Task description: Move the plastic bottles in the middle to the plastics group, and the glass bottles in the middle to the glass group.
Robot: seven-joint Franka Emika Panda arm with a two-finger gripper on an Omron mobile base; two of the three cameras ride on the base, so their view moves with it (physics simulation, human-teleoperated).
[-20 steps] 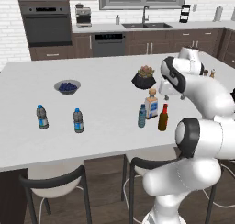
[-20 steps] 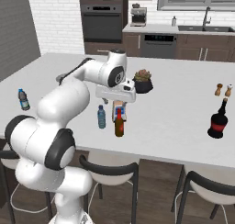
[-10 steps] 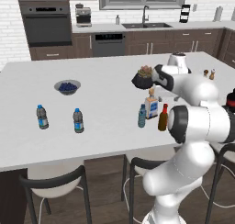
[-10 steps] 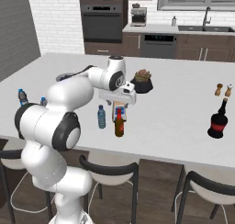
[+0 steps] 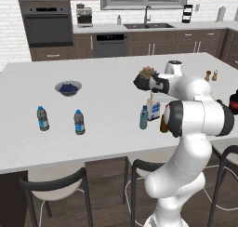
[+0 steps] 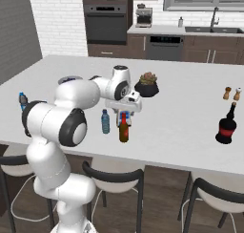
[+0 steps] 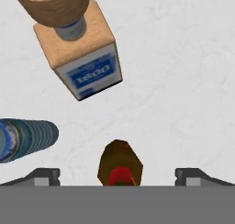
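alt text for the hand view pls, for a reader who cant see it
Looking straight down, the open gripper hangs over a slim amber-brown bottle with a red cap on a white counter. A squarish tan bottle with a blue label stands beyond, a light-blue plastic bottle beside.

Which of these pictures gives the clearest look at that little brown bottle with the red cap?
The right base view: the amber-brown bottle stands in full side profile on the counter. The hand view looks straight down on its cap and shoulders. In the left base view the arm covers all but a sliver.
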